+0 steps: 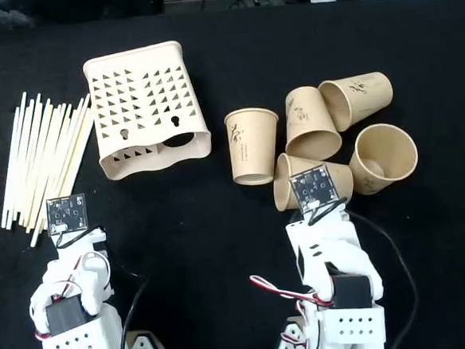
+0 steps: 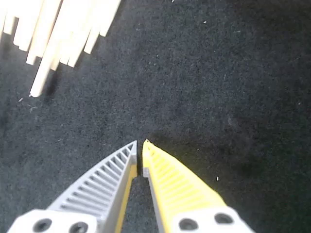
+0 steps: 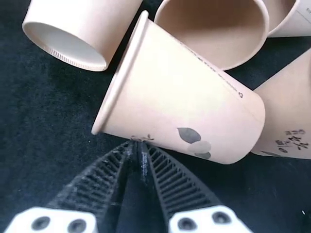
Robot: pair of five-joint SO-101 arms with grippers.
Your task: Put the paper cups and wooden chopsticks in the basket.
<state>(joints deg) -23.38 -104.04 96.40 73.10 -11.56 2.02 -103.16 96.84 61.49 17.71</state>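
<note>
Black cloth covers the desk (image 1: 221,239). The basket (image 1: 148,108) lies on its side at the far left. The wooden chopsticks (image 1: 44,160) lie bundled just beside it. Five paper cups (image 1: 317,132) are clustered on its other side, several tipped over. The left claw (image 2: 140,145) is closed and empty, near the chopstick ends. The right claw (image 3: 138,145) is closed and empty, its tips just beside a tipped cup (image 3: 184,111).

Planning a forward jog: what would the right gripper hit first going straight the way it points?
Probably the paper cup lying on its side: the right gripper, shut, points at its wall near the rim; the gap between is unclear.
</note>
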